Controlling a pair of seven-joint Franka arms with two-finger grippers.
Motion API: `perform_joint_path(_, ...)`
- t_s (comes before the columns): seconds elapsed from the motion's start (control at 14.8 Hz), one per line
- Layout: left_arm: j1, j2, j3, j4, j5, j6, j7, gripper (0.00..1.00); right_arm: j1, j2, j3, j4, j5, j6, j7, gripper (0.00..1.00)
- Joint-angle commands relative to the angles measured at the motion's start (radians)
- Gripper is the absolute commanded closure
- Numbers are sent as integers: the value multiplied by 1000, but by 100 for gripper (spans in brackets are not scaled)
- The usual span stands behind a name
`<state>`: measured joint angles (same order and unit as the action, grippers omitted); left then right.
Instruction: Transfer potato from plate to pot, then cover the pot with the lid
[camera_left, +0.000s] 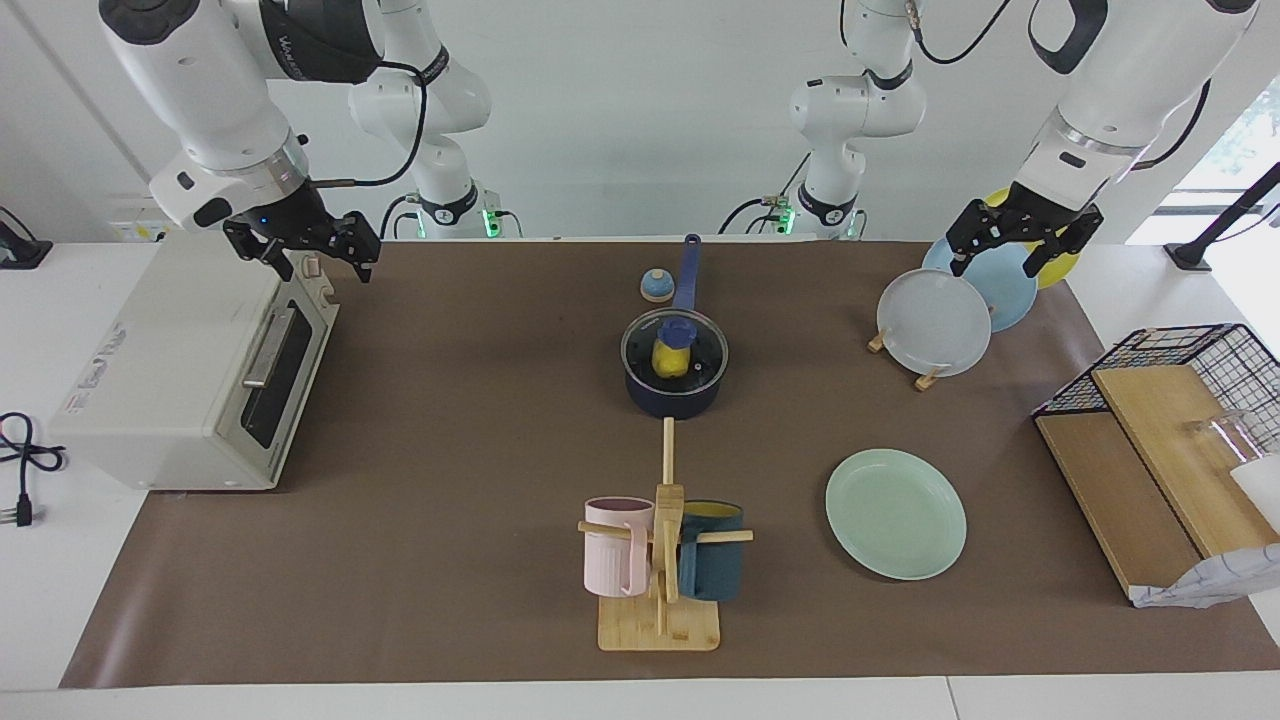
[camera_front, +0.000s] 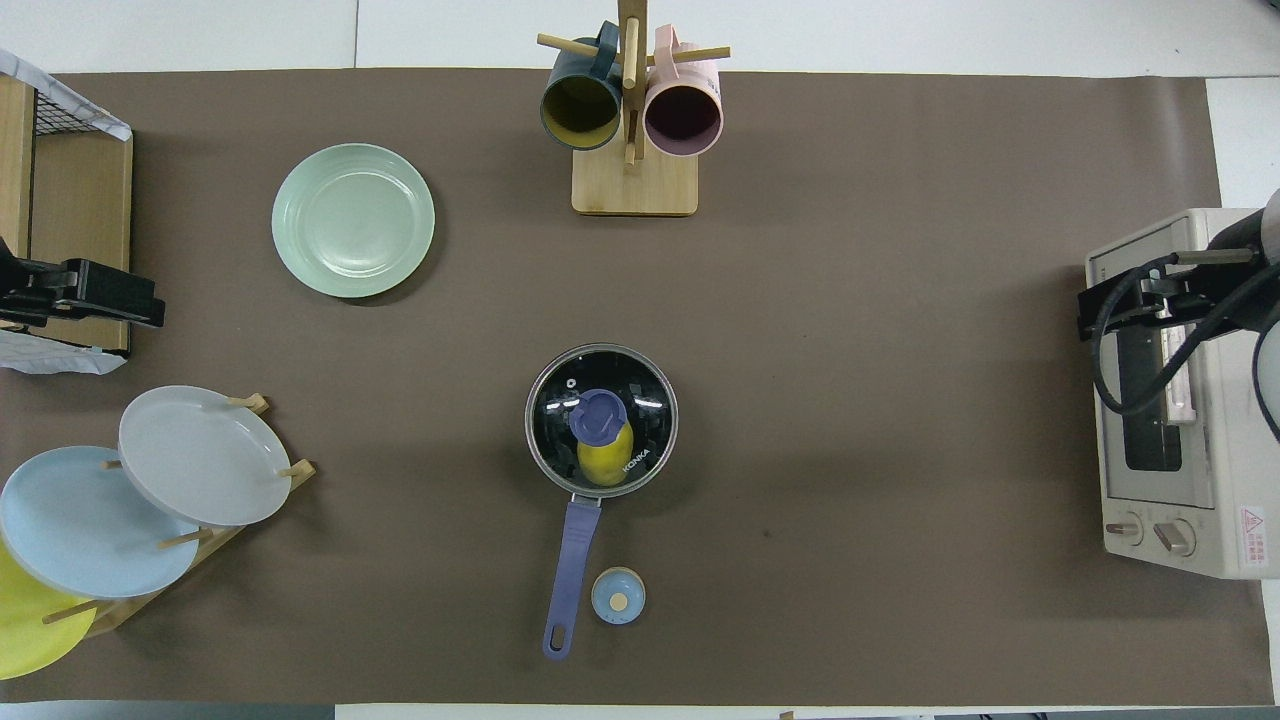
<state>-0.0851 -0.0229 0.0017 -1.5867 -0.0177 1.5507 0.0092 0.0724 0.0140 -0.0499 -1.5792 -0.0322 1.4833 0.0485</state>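
The dark navy pot (camera_left: 675, 392) stands mid-table, its long blue handle pointing toward the robots. The clear glass lid (camera_left: 700, 345) with a blue knob sits on the pot. The yellow potato (camera_left: 671, 362) lies inside the pot under the lid; it also shows through the glass in the overhead view (camera_front: 603, 462). The mint-green plate (camera_left: 895, 513) lies bare, farther from the robots toward the left arm's end. My left gripper (camera_left: 1000, 262) hangs open and empty near the plate rack. My right gripper (camera_left: 325, 262) hangs open and empty over the toaster oven.
A small blue-topped bell (camera_left: 656, 286) sits beside the pot's handle. A mug tree (camera_left: 665, 545) holds a pink and a dark teal mug. A rack (camera_left: 930, 378) holds grey-white, light blue and yellow plates. A toaster oven (camera_left: 190, 380) and a wire basket (camera_left: 1190, 350) stand at the table's ends.
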Motion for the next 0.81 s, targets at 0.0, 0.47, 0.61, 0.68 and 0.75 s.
perform_joint_path(0.0, 2, -20, -3, -19, 16, -9, -8, 0, -6, -38, 4, -28, 12, 11, -33, 0)
perform_joint_path(0.47, 2, -20, 0, -19, 16, -9, -8, 0, -10, -45, 4, -33, 18, 12, -33, 0)
perform_joint_path(0.61, 2, -20, 0, -19, 16, -9, -8, 0, -11, -45, 2, -31, 31, 15, -33, 0)
perform_joint_path(0.68, 2, -20, 0, -19, 16, -9, -6, 0, -13, -45, 2, -30, 41, 17, -33, 0)
perform_joint_path(0.75, 2, -20, 0, -19, 16, -9, -8, 0, -14, -45, 2, -30, 43, 17, -33, 0)
